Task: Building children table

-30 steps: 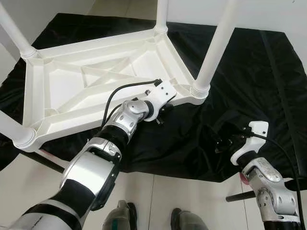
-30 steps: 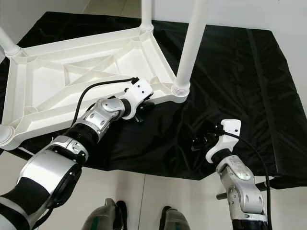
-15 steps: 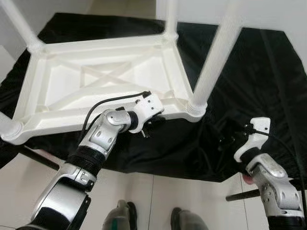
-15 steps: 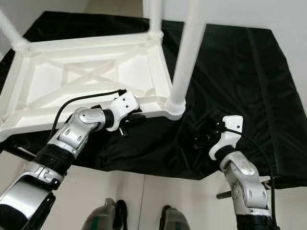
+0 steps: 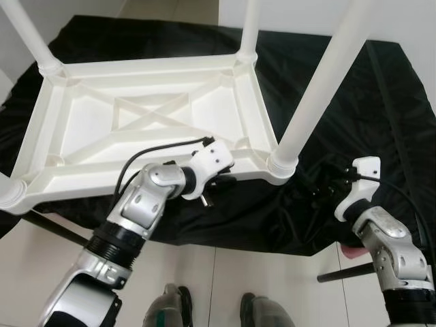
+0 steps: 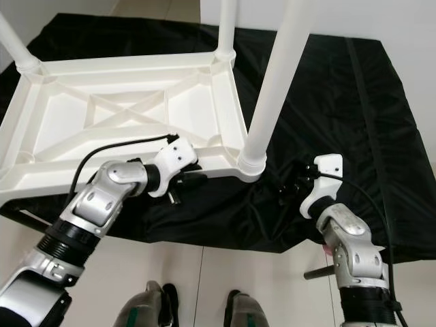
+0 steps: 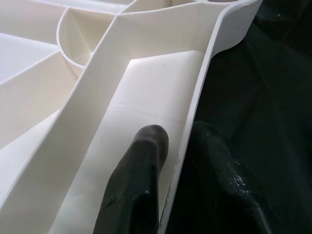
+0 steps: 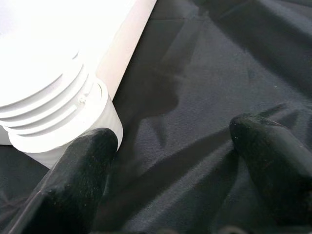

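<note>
We see the white children's table lying upside down on a black cloth, legs pointing up; our left gripper is clamped on its near rim, one finger inside, one outside; our right gripper hangs with fingers spread beside the near-right leg, seemingly not touching it.

Even, bright indoor light falls from above, with soft, faint shadows. The white plastic table is nearly blown out, and in the right wrist view its leg socket glares to pure white. The black cloth swallows detail. Head views are sharp; close fingertips are slightly soft.
</note>
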{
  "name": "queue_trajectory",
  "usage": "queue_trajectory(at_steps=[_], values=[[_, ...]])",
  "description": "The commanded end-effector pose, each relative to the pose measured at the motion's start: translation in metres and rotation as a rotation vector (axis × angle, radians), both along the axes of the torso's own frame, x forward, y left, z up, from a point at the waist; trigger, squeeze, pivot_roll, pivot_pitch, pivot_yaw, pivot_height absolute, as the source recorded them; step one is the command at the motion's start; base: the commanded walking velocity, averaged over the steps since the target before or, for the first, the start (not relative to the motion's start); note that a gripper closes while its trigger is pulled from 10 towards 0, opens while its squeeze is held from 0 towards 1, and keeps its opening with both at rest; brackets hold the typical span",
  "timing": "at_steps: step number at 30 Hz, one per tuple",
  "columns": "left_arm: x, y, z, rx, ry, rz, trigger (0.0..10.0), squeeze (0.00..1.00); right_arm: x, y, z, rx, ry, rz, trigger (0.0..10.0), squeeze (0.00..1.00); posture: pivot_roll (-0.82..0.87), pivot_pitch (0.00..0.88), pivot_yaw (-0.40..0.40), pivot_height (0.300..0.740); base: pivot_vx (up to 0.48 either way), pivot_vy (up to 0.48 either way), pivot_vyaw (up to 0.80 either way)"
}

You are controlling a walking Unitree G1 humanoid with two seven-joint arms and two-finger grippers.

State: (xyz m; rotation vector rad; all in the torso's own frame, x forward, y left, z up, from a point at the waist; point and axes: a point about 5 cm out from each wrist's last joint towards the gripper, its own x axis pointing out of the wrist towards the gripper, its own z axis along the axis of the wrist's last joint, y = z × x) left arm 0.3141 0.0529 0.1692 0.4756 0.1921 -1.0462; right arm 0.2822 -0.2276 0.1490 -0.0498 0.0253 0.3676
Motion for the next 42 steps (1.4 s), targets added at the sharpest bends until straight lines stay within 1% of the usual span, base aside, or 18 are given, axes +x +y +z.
queue_trajectory(at_steps=[1, 2, 3, 7, 8, 13, 17, 20, 22, 24, 27, 28, 36, 39, 42], values=[[-0.003, -0.005, 0.012, -0.058, -0.036, -0.004, 10.0, 0.00, 0.000, 0.006, -0.002, -0.006, 0.000, 0.039, 10.0, 0.00, -0.02, 0.129, 0.008, 0.740, 0.000, 0.000, 0.00], [-0.003, -0.006, 0.015, -0.083, -0.022, -0.002, 10.0, 1.00, 0.000, 0.005, -0.001, -0.007, -0.001, 0.040, 10.0, 0.00, -0.02, 0.128, 0.007, 0.740, 0.000, 0.000, 0.00], [-0.002, -0.006, 0.017, -0.089, -0.023, 0.015, 10.0, 1.00, 0.001, 0.005, -0.001, -0.008, -0.002, 0.041, 10.0, 0.00, -0.02, 0.130, 0.005, 0.740, 0.000, 0.000, 0.00], [-0.002, -0.006, 0.018, -0.085, -0.027, 0.027, 10.0, 1.00, 0.001, 0.005, -0.001, -0.009, -0.001, 0.047, 10.0, 0.00, -0.02, 0.130, 0.004, 0.740, 0.000, 0.000, 0.00], [-0.003, -0.008, 0.021, -0.084, -0.033, 0.030, 10.0, 0.00, 0.002, 0.005, -0.001, -0.009, -0.001, 0.053, 10.0, 0.00, -0.02, 0.131, 0.003, 0.740, 0.000, 0.000, 0.00], [-0.008, -0.016, 0.030, -0.112, -0.047, 0.017, 10.0, 0.00, 0.003, 0.005, -0.001, -0.014, 0.002, 0.064, 10.0, 0.00, -0.02, 0.132, -0.003, 0.740, 0.000, 0.000, 0.00], [-0.010, -0.022, 0.031, -0.112, -0.051, 0.010, 10.0, 0.00, 0.003, 0.005, -0.001, -0.015, 0.001, 0.072, 10.0, 0.00, -0.02, 0.131, -0.005, 0.740, 0.000, 0.000, 0.00], [-0.009, -0.029, 0.028, -0.110, -0.053, 0.015, 10.0, 0.00, 0.004, 0.005, 0.000, -0.014, 0.000, 0.083, 10.0, 0.00, -0.02, 0.130, -0.009, 0.740, 0.000, 0.000, 0.00], [-0.009, -0.029, 0.028, -0.110, -0.053, 0.015, 10.0, 0.00, 0.004, 0.005, 0.000, -0.014, 0.000, 0.083, 10.0, 0.00, -0.02, 0.130, -0.009, 0.740, 0.000, 0.000, 0.00], [-0.005, -0.037, 0.024, -0.120, -0.039, 0.036, 10.0, 0.00, 0.004, 0.005, 0.001, -0.019, -0.002, 0.093, 10.0, 0.00, -0.02, 0.127, -0.013, 0.740, 0.000, 0.000, 0.00], [-0.003, -0.040, 0.022, -0.116, -0.036, 0.050, 10.0, 0.00, 0.004, 0.005, 0.001, -0.021, -0.003, 0.096, 10.0, 0.00, -0.02, 0.127, -0.013, 0.740, 0.000, 0.000, 0.00], [0.000, -0.043, 0.019, -0.113, -0.029, 0.066, 10.0, 0.00, 0.004, 0.005, 0.002, -0.022, -0.004, 0.100, 10.0, 0.00, -0.02, 0.125, -0.013, 0.740, 0.000, 0.000, 0.00], [0.008, -0.046, 0.011, -0.065, -0.054, 0.127, 10.0, 0.00, 0.002, 0.008, 0.006, -0.011, -0.016, 0.124, 10.0, 0.00, -0.03, 0.114, -0.014, 0.740, 0.000, 0.000, 0.00], [0.009, -0.046, 0.012, -0.066, -0.058, 0.132, 10.0, 0.00, 0.001, 0.008, 0.007, -0.009, -0.016, 0.129, 10.0, 0.00, -0.03, 0.111, -0.015, 0.740, 0.000, 0.000, 0.00], [0.010, -0.044, 0.017, -0.073, -0.078, 0.141, 10.0, 0.00, 0.000, 0.008, 0.007, -0.006, -0.015, 0.138, 10.0, 0.00, -0.03, 0.111, -0.015, 0.740, 0.000, 0.000, 0.00]])
